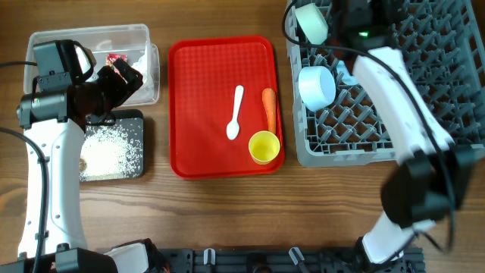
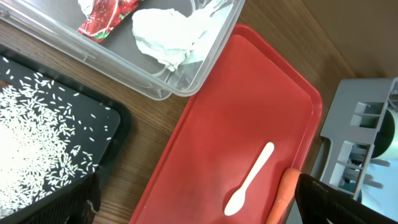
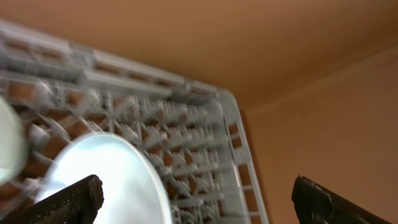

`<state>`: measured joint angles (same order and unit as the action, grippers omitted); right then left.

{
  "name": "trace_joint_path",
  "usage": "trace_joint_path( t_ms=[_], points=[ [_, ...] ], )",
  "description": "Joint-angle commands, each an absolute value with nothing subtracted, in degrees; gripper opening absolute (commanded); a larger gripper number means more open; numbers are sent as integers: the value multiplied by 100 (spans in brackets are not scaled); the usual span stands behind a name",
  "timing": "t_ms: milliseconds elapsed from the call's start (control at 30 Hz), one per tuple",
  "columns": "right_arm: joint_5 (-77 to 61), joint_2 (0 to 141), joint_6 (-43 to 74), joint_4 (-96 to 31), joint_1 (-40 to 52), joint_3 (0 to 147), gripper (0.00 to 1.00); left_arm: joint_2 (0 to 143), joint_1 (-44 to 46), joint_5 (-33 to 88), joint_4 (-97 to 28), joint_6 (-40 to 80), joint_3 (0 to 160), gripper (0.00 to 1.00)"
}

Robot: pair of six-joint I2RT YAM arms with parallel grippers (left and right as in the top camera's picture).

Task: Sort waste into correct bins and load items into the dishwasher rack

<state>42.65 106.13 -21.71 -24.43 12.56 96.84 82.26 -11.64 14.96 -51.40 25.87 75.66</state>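
Observation:
The clear tub (image 1: 45, 39) holds the red wrapper (image 2: 106, 15) and the white tissue (image 2: 165, 34). The black tray (image 1: 135, 121) holds loose rice (image 2: 25, 130). My left gripper (image 1: 125, 76) is open and empty over the tub's right end; the left wrist view looks toward the red tray. The white spoon (image 1: 236, 112), orange carrot (image 1: 269, 108) and yellow cup (image 1: 264, 146) lie on that tray. The grey rack (image 1: 341, 152) holds a mint bowl (image 1: 311, 23), a blue bowl (image 1: 317, 86) and the pale-blue plate (image 3: 106, 180). My right gripper (image 3: 205, 211) is open and empty above the rack.
The flat red tray (image 1: 197, 98) lies mid-table between the bins and the rack. My right arm (image 1: 394, 98) stretches across the rack from the front. Bare wooden table shows along the front edge.

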Motion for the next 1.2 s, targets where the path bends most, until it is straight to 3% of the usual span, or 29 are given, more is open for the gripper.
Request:
trace_joint_path(
  t_ms=[0,167,300,533,733,1167],
  points=[
    [1938,9566,-1236,-2952,1468,9708,100,8263,-1179,1562,-5127,2617,7599,100],
    [-1789,9004,-849,-3813,1594,9708,100,8263,-1179,1562,-5127,2617,7599,100],
    [-2853,9054,-250,-4366,1597,9706,100,8263,-1179,1562,-5127,2617,7599,100],
    [-2703,9577,958,-4978,1938,9701,85,8263,-1179,1562,-5127,2617,7599,100],
    [-1680,10409,2237,-4617,2738,9701,85,8263,-1179,1562,-5127,2617,7599,100],
    [-1251,10691,2244,-5203,3079,9703,78,8263,-1179,1562,-5127,2617,7599,100]
  ],
)
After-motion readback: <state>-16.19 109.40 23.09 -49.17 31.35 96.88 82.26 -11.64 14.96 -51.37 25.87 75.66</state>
